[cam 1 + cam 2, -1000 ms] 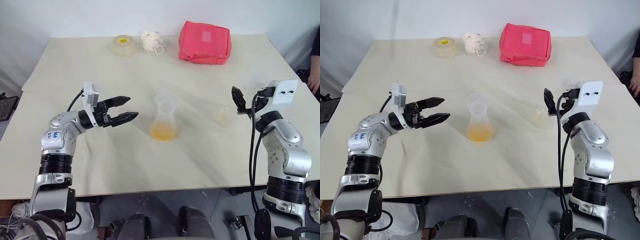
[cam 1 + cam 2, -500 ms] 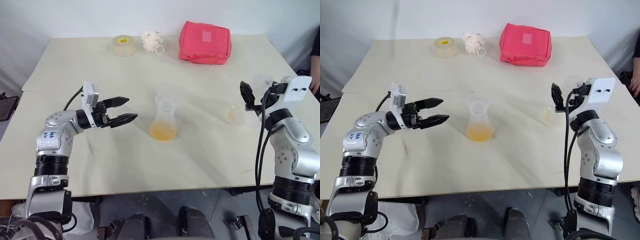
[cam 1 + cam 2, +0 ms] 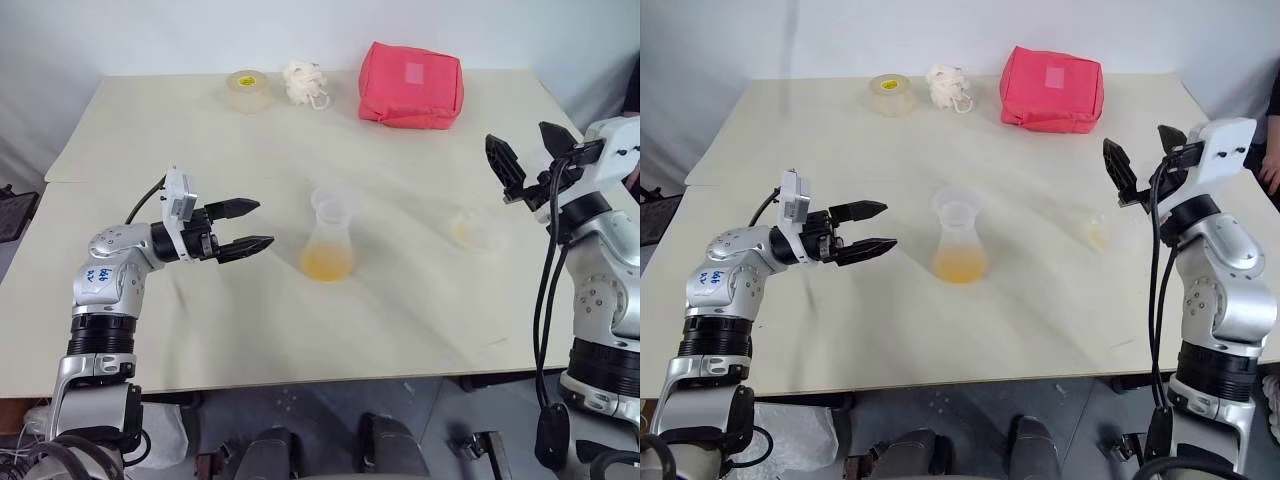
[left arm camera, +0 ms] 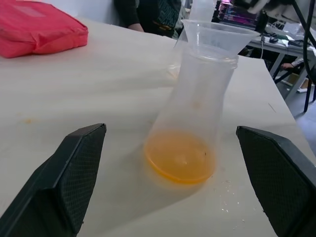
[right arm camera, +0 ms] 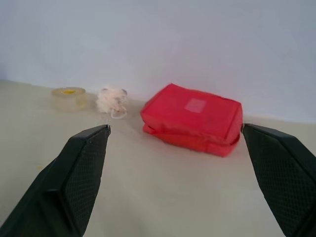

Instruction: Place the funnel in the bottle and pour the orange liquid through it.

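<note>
The clear bottle [image 3: 328, 240] stands upright mid-table. The transparent funnel [image 4: 217, 34] sits in its mouth. The orange liquid [image 4: 180, 158] lies as a shallow pool in the bottle's base. My left gripper [image 3: 262, 222] is open and level, pointing at the bottle from its left with a gap between them; the bottle stands between the fingers' lines in the left wrist view. My right gripper [image 3: 518, 135] is open and raised above the table's right side, holding nothing. It faces the back of the table.
A small clear container [image 3: 478, 230] with a faint yellow tint rests on the table below the right gripper. At the back stand a red pouch [image 3: 410, 85], a white puff [image 3: 303, 82] and a tape roll [image 3: 246, 90]. A person's hand [image 3: 1272, 170] is at the right edge.
My right gripper has risen and drawn to the right, away from the small clear container, tilting upward. The left gripper and the bottle have stayed in place.
</note>
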You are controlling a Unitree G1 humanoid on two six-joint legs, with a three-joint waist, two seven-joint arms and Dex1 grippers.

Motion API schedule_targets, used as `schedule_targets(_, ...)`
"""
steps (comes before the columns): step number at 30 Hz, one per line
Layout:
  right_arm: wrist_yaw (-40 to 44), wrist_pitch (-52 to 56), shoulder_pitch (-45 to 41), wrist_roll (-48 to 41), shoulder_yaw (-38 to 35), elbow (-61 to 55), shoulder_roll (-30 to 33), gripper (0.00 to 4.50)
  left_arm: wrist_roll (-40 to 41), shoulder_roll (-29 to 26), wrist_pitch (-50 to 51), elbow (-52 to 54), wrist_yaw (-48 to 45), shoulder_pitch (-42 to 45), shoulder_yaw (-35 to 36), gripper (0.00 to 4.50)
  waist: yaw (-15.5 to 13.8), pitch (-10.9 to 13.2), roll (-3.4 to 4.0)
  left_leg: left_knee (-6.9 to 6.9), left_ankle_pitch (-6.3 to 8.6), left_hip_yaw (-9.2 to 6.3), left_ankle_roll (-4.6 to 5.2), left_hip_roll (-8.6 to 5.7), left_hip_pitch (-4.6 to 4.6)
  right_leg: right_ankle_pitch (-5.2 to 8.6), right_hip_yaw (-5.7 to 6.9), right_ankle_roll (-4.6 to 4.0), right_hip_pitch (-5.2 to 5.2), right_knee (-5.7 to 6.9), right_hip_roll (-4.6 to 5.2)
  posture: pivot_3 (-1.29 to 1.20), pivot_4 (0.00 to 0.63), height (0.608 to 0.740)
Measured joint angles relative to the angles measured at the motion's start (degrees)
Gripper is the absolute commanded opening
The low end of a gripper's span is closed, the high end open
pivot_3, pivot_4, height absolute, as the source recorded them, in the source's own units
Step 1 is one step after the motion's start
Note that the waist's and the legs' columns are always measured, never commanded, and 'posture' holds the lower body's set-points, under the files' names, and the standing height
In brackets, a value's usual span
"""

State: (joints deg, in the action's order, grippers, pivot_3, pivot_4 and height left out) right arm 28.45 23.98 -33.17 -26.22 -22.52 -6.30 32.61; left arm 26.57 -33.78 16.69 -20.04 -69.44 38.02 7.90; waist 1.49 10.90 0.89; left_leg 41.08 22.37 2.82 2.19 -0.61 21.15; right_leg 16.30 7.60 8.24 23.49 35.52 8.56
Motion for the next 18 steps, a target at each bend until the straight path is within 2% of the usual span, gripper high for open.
schedule_targets(4, 9.89, 1.23, 1.95, -4.74, 0.18, -1.07, 6.12, 4.46, -0.08, -1.03, -0.64, -1.39, -1.93, 0.0, -0.12, 4.5, -0.08, 0.0, -0.01, 0.0, 0.0, 0.0, 0.01, -0.01, 0.03, 0.0, 0.03, 0.0, 0.0, -0.01, 0.0, 0.0, 0.15, 0.74)
schedule_targets(8, 23.23, 3.17, 12.18, -9.24, 0.59, -6.18, 13.69, 4.46, -0.39, -3.55, -1.46, -2.72, -4.29, -0.38, -0.13, 4.5, -0.48, -0.01, -0.05, 0.01, 0.01, 0.1, 0.02, -0.01, 0.02, 0.0, 0.06, 0.0, -0.02, -0.03, 0.0, 0.0, 0.15, 0.74)
schedule_targets(11, 31.19, 3.11, 19.14, -9.43, 1.83, -7.22, 18.6, 4.46, -0.88, -5.27, -2.66, -3.34, -6.61, -2.95, -0.16, 4.5, -0.98, -0.01, -0.06, 0.05, 0.02, 0.27, 0.04, 0.0, -0.01, 0.0, -0.01, 0.0, -0.03, -0.16, 0.03, 0.0, 0.15, 0.74)
schedule_targets(18, 39.92, -3.9, 27.38, -5.43, 1.93, -3.24, 20.69, 4.46, -1.03, -7.97, -4.09, -3.3, -10.18, -9.77, 0.49, 4.5, -1.81, -0.02, -0.1, 0.13, 0.02, 0.44, 0.04, 0.27, 0.01, 0.0, 0.01, 0.01, -0.11, -0.38, 0.02, 0.0, 0.15, 0.74)
